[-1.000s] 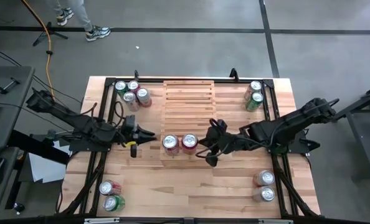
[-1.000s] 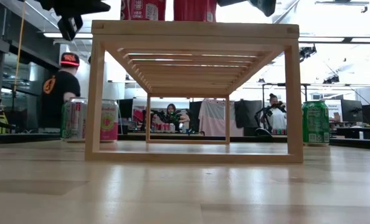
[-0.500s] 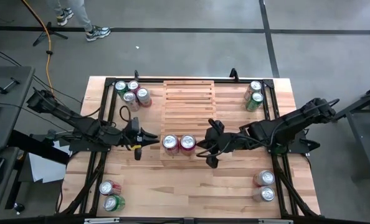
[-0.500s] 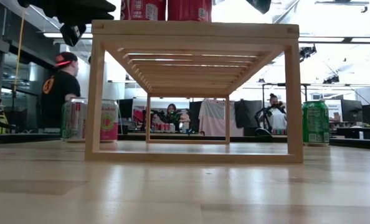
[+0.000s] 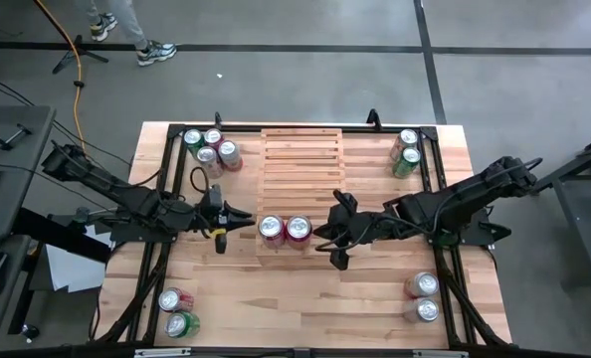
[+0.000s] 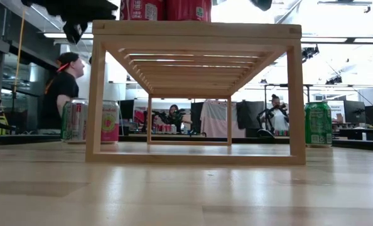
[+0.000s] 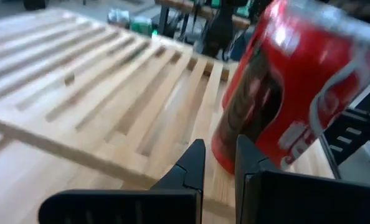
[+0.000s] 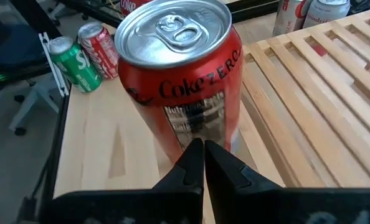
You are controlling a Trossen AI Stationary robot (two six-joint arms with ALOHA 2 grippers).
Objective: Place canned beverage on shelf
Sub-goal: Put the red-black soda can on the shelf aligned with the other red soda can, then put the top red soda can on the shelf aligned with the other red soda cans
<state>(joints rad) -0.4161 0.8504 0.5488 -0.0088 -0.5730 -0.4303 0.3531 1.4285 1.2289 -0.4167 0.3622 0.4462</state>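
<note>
Two red cans stand upright side by side on the near edge of the pale slatted shelf: a Coke can and a Coke Zero can. Their bases also show on top of the shelf in the low view. My left gripper is level at the Coke can's left side, with its fingers shut. My right gripper is shut and empty at the right side of the Coke Zero can. My left gripper's fingertips stand level at the Coke can's lower side wall, coming from the table's left; I cannot tell whether they touch it. My right gripper's shut fingertips lie against the Coke Zero can's lower side wall, slanting down from the table's right. The can stands upright on the shelf.
Groups of cans stand on the table at the far left, far right, near left and near right. The shelf's far tiers are bare slats. People stand in the room beyond the table.
My right gripper has gone toward the table's left, and the Coke Zero can has slid left along the shelf until it stands against the Coke can. My left gripper has gone toward the table's right, up to the Coke can.
</note>
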